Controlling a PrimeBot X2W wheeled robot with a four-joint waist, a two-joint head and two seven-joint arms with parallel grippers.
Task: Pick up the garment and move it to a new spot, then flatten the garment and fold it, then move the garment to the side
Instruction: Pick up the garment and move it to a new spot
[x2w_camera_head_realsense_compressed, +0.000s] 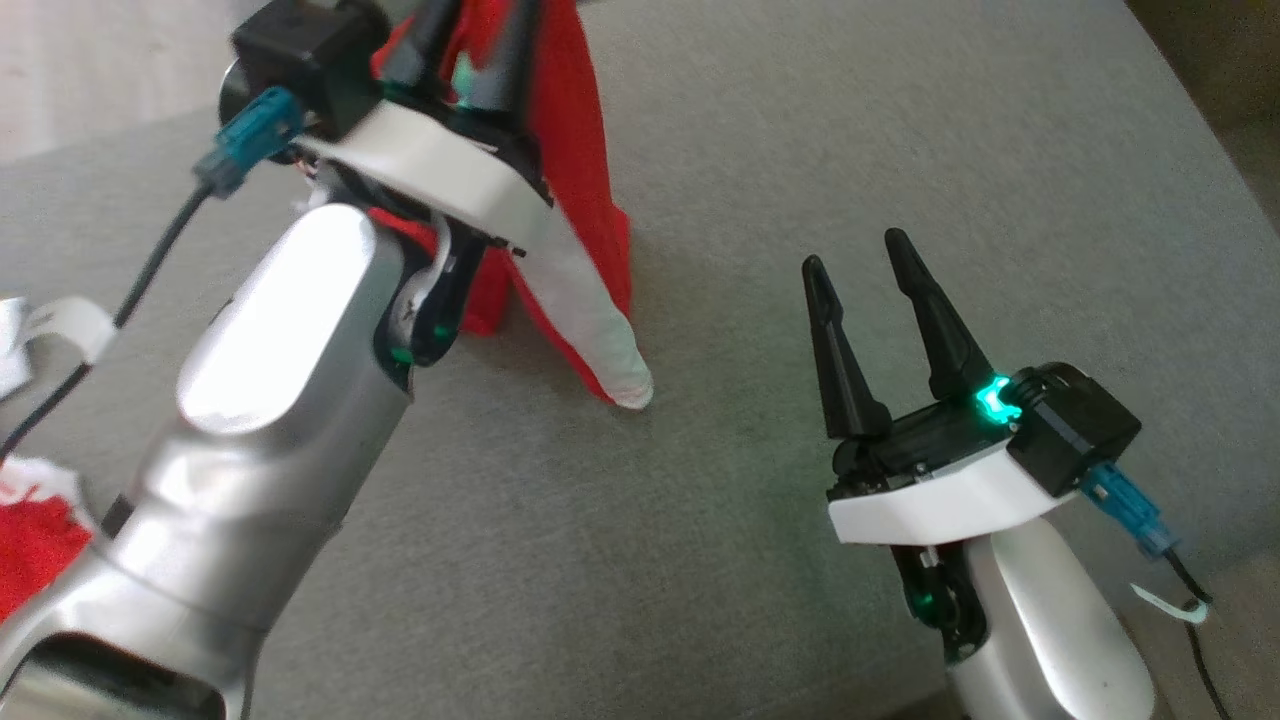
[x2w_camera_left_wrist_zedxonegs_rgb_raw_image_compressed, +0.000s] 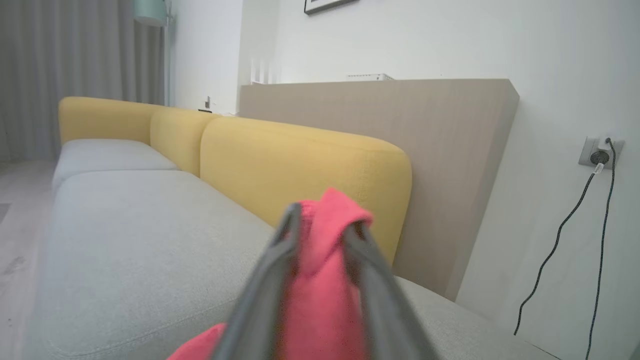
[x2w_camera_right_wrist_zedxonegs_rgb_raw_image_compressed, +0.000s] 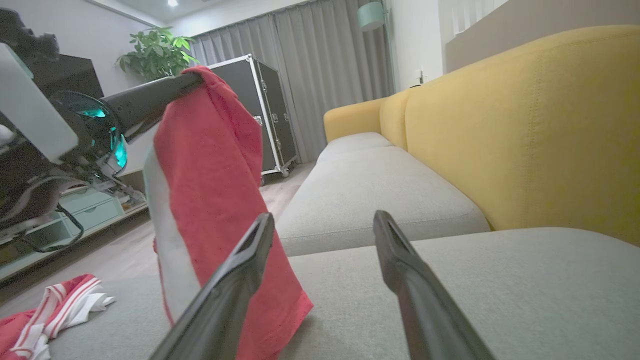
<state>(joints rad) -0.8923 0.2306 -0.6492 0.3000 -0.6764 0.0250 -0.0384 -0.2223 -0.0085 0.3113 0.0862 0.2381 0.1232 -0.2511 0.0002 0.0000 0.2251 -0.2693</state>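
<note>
The garment (x2w_camera_head_realsense_compressed: 580, 150) is red with a white stripe. It hangs from my left gripper (x2w_camera_head_realsense_compressed: 475, 30) above the grey sofa seat (x2w_camera_head_realsense_compressed: 900, 130), and its lower end touches the cushion. In the left wrist view the red cloth (x2w_camera_left_wrist_zedxonegs_rgb_raw_image_compressed: 325, 280) is bunched between the two fingers (x2w_camera_left_wrist_zedxonegs_rgb_raw_image_compressed: 272, 265), which stand a little apart around it. The right wrist view shows the garment (x2w_camera_right_wrist_zedxonegs_rgb_raw_image_compressed: 210, 175) draped down from the left gripper's fingers (x2w_camera_right_wrist_zedxonegs_rgb_raw_image_compressed: 150, 97). My right gripper (x2w_camera_head_realsense_compressed: 855, 252) is open and holds nothing, low over the seat to the right of the garment, its fingers (x2w_camera_right_wrist_zedxonegs_rgb_raw_image_compressed: 240, 270) wide apart.
Another red and white cloth (x2w_camera_right_wrist_zedxonegs_rgb_raw_image_compressed: 55, 305) lies at the seat's left edge (x2w_camera_head_realsense_compressed: 40, 540). Behind the seat rises the yellow backrest (x2w_camera_right_wrist_zedxonegs_rgb_raw_image_compressed: 525, 125). A black flight case (x2w_camera_right_wrist_zedxonegs_rgb_raw_image_compressed: 270, 115) stands on the floor beyond. A wall socket with cables (x2w_camera_left_wrist_zedxonegs_rgb_raw_image_compressed: 597, 155) lies past the sofa's end.
</note>
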